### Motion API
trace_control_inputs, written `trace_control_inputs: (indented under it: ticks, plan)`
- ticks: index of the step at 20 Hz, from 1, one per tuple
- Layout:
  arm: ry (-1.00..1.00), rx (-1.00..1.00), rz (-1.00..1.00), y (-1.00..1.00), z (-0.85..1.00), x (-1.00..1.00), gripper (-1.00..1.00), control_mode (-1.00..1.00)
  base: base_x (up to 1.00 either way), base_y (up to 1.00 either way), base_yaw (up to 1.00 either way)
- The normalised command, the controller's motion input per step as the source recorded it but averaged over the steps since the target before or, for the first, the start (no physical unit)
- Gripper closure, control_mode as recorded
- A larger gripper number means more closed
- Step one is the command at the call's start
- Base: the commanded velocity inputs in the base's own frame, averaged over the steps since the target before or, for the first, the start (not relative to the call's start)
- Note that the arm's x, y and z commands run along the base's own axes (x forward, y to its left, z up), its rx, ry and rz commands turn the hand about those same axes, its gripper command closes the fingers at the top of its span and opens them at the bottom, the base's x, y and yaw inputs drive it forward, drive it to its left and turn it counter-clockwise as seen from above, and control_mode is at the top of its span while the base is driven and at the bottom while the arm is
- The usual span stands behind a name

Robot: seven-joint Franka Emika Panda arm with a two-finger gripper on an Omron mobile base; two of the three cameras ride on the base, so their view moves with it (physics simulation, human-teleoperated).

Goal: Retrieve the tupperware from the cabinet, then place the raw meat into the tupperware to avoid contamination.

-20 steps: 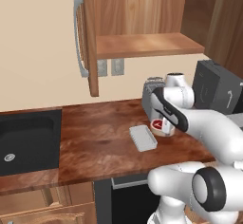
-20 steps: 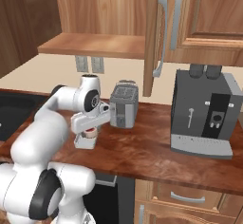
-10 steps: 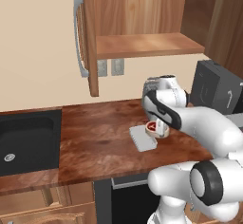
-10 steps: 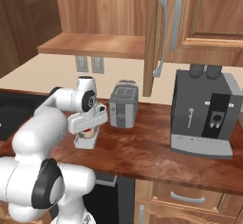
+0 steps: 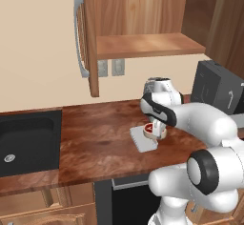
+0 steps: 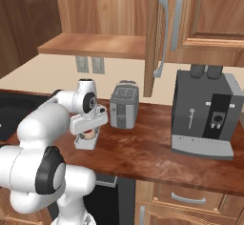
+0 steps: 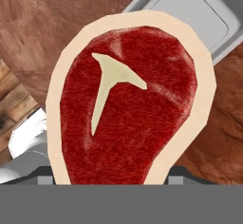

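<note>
Jaws (image 5: 155,132) held the raw meat (image 7: 126,104); their tips were hidden behind the steak in the hand view, so the grip is judged from the meat hanging close under the hand and filling the camera's field. Jaws stood wide, set across the steak's thickness or width; which one could not be told.

Raw meat: red, cream fat rim, pale T-shaped bone mark. Long axis ran up the hand view, leaning slightly toward its upper right. In the left base view the meat (image 5: 153,128) sat directly beneath the hand, over the far-right part of the tupperware (image 5: 143,138).

Tupperware: on the table (image 5: 100,138), already out of the cabinet (image 5: 143,43), which stood open above and behind the jaws, its shelf bare. In the hand view the tupperware (image 7: 199,9) lay beyond the meat's far end, toward the upper right; only one corner and a strip of countertop were visible past the steak.

Key relation: container lay ahead of and below the jaws, partly under the meat. Whether the steak touched the container could not be told. Judgement: meat seemed off-centre, so a small shift along its long axis toward the container's middle looked needed before release.

Toaster (image 6: 124,106) just beside the hand, on its far side in the right base view.
</note>
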Motion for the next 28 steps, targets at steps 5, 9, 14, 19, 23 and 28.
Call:
trace_control_inputs:
  ticks: [5,9,14,19,23,28]
  plan:
    - [0.03,-0.01,0.00,0.00,-0.08,0.18,1.00,-1.00,0.00,0.00,0.00]
    - [0.04,-0.01,0.00,0.00,-0.07,0.19,1.00,-1.00,0.00,0.00,0.00]
    - [0.04,-0.02,0.00,0.05,-0.07,0.14,1.00,-1.00,0.00,0.00,0.00]
    - [0.04,-0.02,0.00,0.05,-0.11,0.10,1.00,-1.00,0.00,0.00,0.00]
    - [0.04,-0.02,0.00,0.04,-0.12,0.10,1.00,-1.00,0.00,0.00,0.00]
    - [0.05,-0.02,0.00,0.00,-0.11,0.08,1.00,-1.00,0.00,0.00,0.00]
